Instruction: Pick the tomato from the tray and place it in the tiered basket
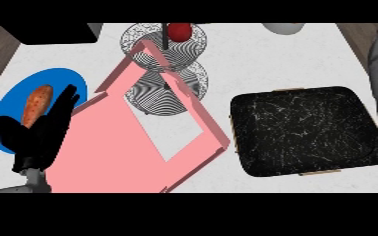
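You have open counter (295, 60) between the basket (164, 60) and the black tray (299, 130), and along the far right behind the tray. A large pink frame (111, 145) slants across the middle-left, its far bar rising in front of the basket's lower tier and partly screening it from the left. The tomato (179, 30) sits in the top tier beside the centre post. The blue plate (29, 100) with its carrot (37, 105) fills the left edge, where the left hand (44, 130) rests, fingers straight.
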`<state>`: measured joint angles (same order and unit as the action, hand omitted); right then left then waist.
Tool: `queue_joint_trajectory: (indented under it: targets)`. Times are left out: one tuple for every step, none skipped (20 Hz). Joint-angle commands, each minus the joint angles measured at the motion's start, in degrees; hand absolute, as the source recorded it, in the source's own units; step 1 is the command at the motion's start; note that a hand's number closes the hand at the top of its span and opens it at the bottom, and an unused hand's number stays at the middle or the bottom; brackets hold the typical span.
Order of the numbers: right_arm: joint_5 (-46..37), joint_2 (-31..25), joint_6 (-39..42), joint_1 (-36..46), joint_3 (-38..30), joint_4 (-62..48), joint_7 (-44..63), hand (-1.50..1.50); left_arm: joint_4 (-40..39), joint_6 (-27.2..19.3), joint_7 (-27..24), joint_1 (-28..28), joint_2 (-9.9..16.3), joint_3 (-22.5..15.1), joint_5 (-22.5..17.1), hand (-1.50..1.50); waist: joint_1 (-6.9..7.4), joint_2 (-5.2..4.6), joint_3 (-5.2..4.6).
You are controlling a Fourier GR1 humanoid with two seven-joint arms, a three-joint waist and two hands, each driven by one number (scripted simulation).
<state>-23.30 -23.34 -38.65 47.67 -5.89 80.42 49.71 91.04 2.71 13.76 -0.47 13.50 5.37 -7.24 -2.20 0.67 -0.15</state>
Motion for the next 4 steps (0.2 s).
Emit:
queue_joint_trajectory:
  targets:
    - [6.49, -7.28, 6.5, -9.9, -5.68, 10.88, -0.71, -1.5, 1.11, 1.11, -2.58, 0.91, -0.32, -0.86, 0.7, 0.0, 0.55, -0.22, 0.2]
    - [6.31, -6.9, 7.8, -13.68, -4.56, 15.68, 1.5, -1.5, 2.55, 0.43, -0.62, -0.06, -0.41, -0.69, 0.33, 0.0, 0.42, -0.12, 0.19]
    - [8.27, -8.63, 9.67, -13.33, -6.58, 16.13, 1.65, -1.5, 3.31, 1.6, 1.71, -0.56, 0.33, -0.43, -0.91, 0.0, 1.07, -0.29, 0.19]
    - [9.12, -11.26, 12.02, -13.22, -8.0, 18.34, 4.48, -1.5, 2.26, -0.69, -0.63, -0.04, -2.13, -2.52, 2.0, 0.0, 0.82, -0.25, 0.16]
